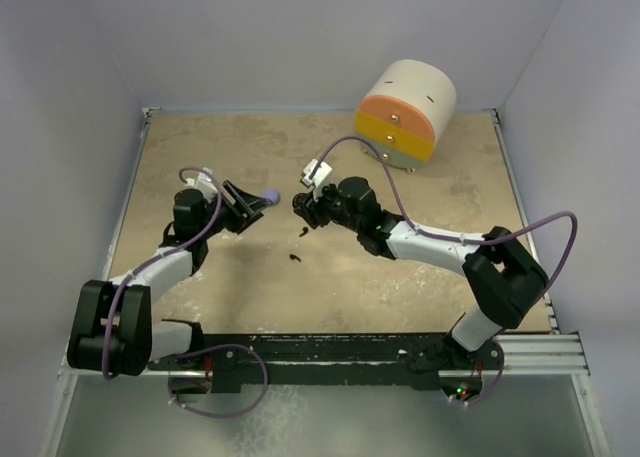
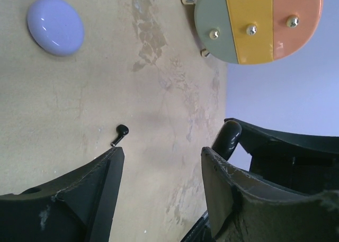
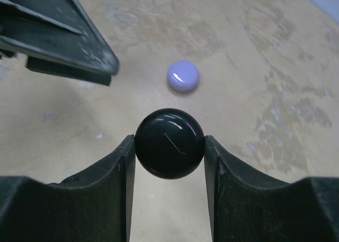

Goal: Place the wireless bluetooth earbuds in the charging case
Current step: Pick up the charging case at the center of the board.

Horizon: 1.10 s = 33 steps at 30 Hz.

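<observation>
Lying on the tan worktop (image 1: 200, 147) not far out from the arm bases, one black earbud (image 2: 119, 134) rests alone, touching neither claw. A second dark speck close to it in the top view is too small to name.

Just beyond, the left claw (image 2: 161, 160) stands open with nothing between its fingers. Facing it, near but apart, the right claw (image 3: 168, 146) is clamped on the black charging case (image 3: 169, 133). This glossy round puck looks closed and is pinched at its sides between both fingers, off the worktop.

A lavender charging case (image 3: 183, 75), also round and closed, lies on the worktop just beside the left claw's tips, on their far side.

Farthest back on the right, by the rear wall, sits a round drawer unit (image 1: 405, 112) with orange, yellow and grey-green fronts.
</observation>
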Tool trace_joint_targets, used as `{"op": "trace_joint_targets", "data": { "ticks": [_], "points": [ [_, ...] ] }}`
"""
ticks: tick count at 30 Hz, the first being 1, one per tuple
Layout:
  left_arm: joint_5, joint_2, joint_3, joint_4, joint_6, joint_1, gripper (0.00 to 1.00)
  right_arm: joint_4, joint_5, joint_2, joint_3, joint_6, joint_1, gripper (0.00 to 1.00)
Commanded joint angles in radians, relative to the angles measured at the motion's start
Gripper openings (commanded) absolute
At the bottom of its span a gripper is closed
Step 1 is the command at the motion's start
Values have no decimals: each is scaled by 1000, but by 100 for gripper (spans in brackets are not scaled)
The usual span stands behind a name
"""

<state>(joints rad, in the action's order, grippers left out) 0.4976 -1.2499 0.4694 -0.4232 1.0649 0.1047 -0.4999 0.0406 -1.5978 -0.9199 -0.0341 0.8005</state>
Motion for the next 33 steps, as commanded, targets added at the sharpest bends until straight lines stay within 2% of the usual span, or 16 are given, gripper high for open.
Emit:
{"op": "trace_joint_targets", "data": {
  "ticks": [1, 4, 8, 23, 27, 33],
  "points": [
    [52, -23, -8, -124, 10, 31, 59, -75, 202, -39, -68, -122, 5, 0],
    [55, -35, -20, -165, 19, 35, 59, -63, 304, -74, -99, -146, 6, 0],
    [71, -41, -28, -213, 35, 36, 59, -34, 359, -112, -134, -170, 5, 0],
    [62, -54, -23, -192, 3, 90, 55, 2, 396, -155, -158, -194, 6, 0],
    [57, -63, -19, -193, 1, 99, 51, 11, 396, -157, -160, -201, 5, 0],
    [45, -58, -19, -193, 3, 101, 38, 13, 394, -154, -155, -208, 5, 0]
  ]
}}
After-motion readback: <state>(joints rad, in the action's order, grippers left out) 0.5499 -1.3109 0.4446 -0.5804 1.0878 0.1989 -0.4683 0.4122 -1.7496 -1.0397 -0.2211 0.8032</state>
